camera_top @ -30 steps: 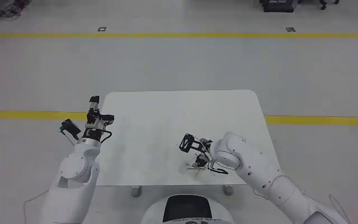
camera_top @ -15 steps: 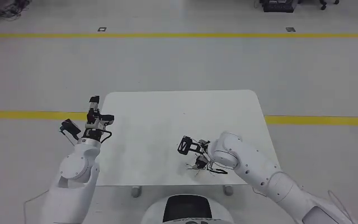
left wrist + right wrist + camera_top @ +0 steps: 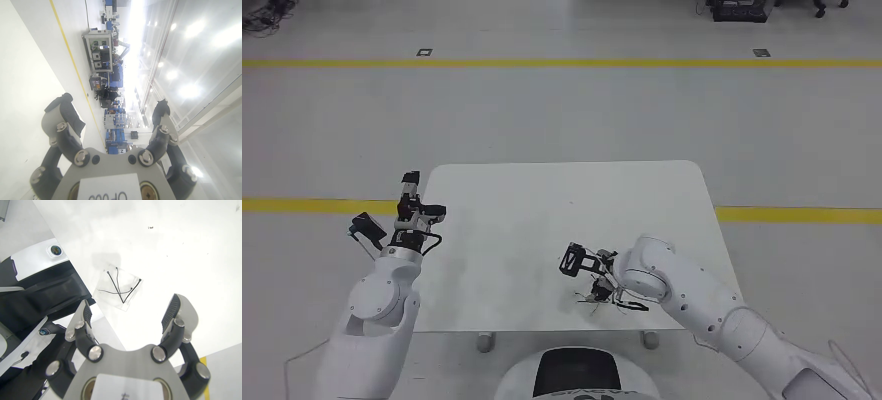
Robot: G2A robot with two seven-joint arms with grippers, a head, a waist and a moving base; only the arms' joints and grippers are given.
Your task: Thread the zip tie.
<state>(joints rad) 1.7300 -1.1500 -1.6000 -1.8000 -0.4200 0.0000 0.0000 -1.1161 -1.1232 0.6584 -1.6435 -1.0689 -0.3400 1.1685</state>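
Several black zip ties lie crossed on a clear plastic sheet near the table's front edge, beside the robot's base. In the top view the zip ties are partly hidden under my right arm. My right gripper hangs open above the table, a short way from the sheet, with nothing between its fingers; from above, the right gripper is just behind the ties. My left gripper is open and empty, pointing out at the room. Seen from above, the left gripper is held over the table's left edge.
The white table is bare apart from the sheet and a few small dark specks. The front edge of the table runs right beside the sheet. Yellow floor lines pass behind the table.
My right gripper has shifted slightly toward the front-left of the table. The left arm has not moved.
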